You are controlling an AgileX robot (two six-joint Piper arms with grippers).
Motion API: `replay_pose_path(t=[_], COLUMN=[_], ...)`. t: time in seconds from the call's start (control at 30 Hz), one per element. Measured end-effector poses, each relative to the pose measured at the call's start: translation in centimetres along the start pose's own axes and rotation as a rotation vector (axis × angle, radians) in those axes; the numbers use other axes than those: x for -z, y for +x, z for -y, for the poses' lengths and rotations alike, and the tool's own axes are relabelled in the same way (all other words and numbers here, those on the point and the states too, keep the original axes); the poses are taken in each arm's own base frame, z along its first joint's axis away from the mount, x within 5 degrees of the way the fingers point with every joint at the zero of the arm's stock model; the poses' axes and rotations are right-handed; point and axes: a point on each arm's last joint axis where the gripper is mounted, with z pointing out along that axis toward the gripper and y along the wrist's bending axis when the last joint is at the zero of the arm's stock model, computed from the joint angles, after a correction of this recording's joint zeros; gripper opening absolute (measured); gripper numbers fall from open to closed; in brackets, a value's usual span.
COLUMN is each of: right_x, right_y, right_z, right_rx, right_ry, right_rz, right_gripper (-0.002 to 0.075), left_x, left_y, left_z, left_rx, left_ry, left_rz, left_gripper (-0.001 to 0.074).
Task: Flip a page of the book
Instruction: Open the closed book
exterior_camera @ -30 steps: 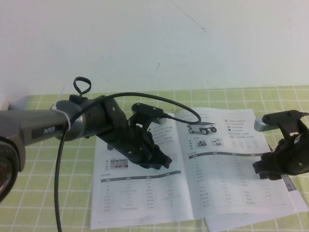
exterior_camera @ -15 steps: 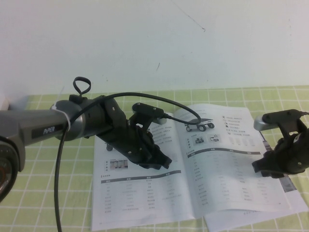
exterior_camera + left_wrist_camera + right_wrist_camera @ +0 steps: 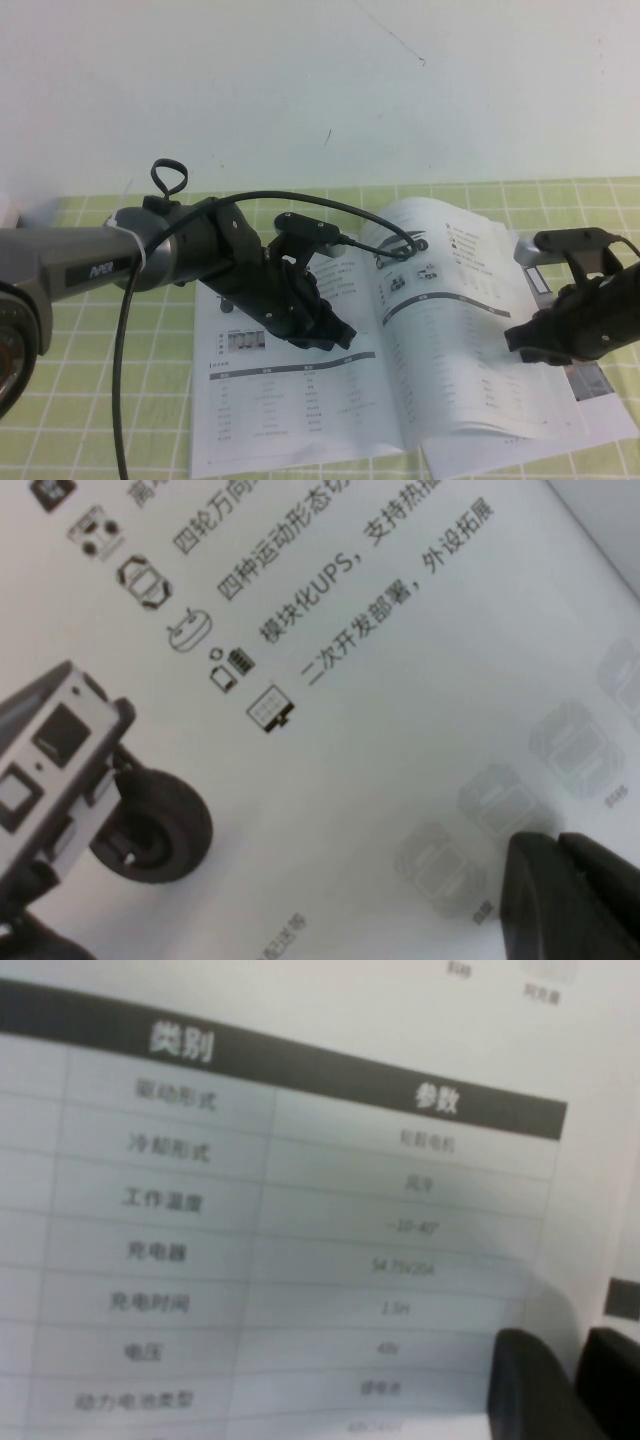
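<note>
The book (image 3: 300, 400) lies open on the green checked cloth. My right gripper (image 3: 522, 345) is shut on the outer edge of the page (image 3: 450, 330), the right-hand leaf with a cart picture and a grey table. The page is lifted and bowed toward the spine, and the leaf beneath (image 3: 600, 400) shows at the right. In the right wrist view the page (image 3: 300, 1210) runs between the gripper's (image 3: 578, 1360) two dark fingers. My left gripper (image 3: 338, 335) is shut, its tips on the left half of the book. The left wrist view shows the left gripper (image 3: 555, 855) on printed paper.
The green checked tablecloth (image 3: 100, 400) covers the table, and a white wall (image 3: 400, 100) rises behind it. The left arm's black cable (image 3: 120, 350) hangs at the left, and loops over the spine (image 3: 390, 228). The left arm spans the book's left half.
My right gripper has moved left with the page's edge. The page has risen and curled toward the spine, uncovering the leaf beneath. The left arm has not moved.
</note>
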Motion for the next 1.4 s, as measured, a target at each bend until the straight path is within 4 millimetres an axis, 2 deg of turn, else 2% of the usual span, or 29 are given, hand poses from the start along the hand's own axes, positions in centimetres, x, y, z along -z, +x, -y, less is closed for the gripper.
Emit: replay_pose_path(t=[0.57, 0.87, 1.03, 1.2, 1.4], right_x=[-0.2, -0.3, 1.0, 3.8, 4.1], right_y=[-0.5, -0.5, -0.9, -0.9, 0.7], right_z=[-2.0, -2.2, -2.4, -1.5, 0.7], right_rx=[0.035, 0.057, 0.073, 0.2, 0.283], right_ry=[-0.224, -0.246, -0.258, -0.19, 0.04], right_rz=[0.074, 0.092, 0.12, 0.13, -0.073], right_gripper=[0.0099, 0.0099, 0.0099, 0.0087, 0.0011], left_x=[0.0, -0.1, -0.1, -0.1, -0.2], left_y=[0.0, 0.0, 0.0, 0.0, 0.0], left_z=[0.1, 0.1, 0.1, 0.1, 0.1], left_rx=[0.003, 0.012, 0.012, 0.013, 0.017], left_ry=[0.006, 0.011, 0.011, 0.012, 0.015], left_rz=[0.003, 0.005, 0.004, 0.004, 0.004], left_gripper=[-0.0004, -0.0004, -0.0004, -0.0004, -0.0004])
